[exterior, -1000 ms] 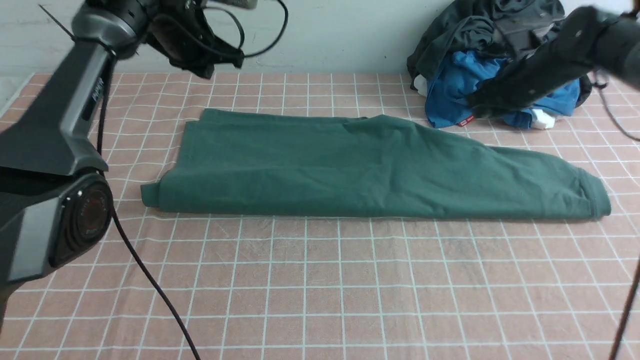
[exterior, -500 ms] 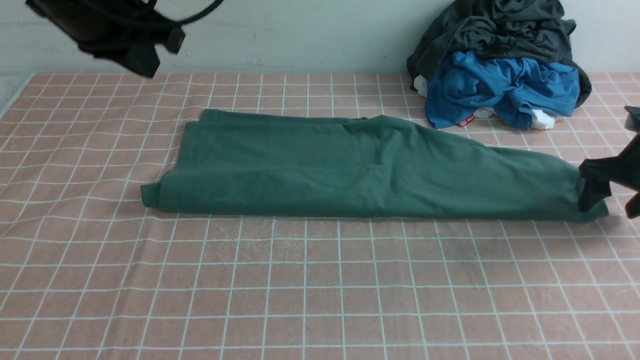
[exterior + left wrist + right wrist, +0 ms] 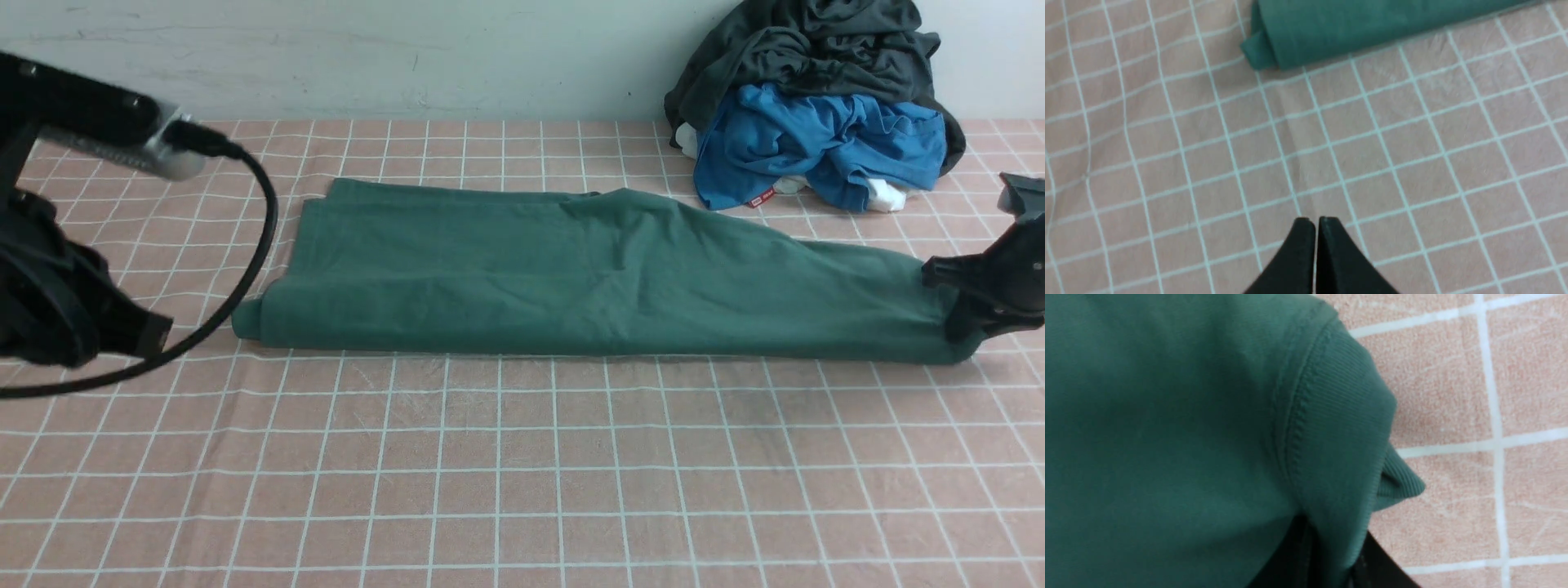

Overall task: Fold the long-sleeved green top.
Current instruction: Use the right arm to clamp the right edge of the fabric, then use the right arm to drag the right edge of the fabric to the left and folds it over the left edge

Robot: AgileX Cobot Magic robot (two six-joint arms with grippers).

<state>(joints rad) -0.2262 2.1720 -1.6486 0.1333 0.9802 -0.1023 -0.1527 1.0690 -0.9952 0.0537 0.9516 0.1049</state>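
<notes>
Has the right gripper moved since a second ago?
Yes. The right gripper came down from the blue garment to the green long-sleeved top, now pinching its cuff.

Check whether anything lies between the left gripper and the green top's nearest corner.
Nothing visible does. Only bare checked tablecloth separates the shut left gripper from the green long-sleeved top and its rolled corner. The right gripper pinches the cuff at the other end.
</notes>
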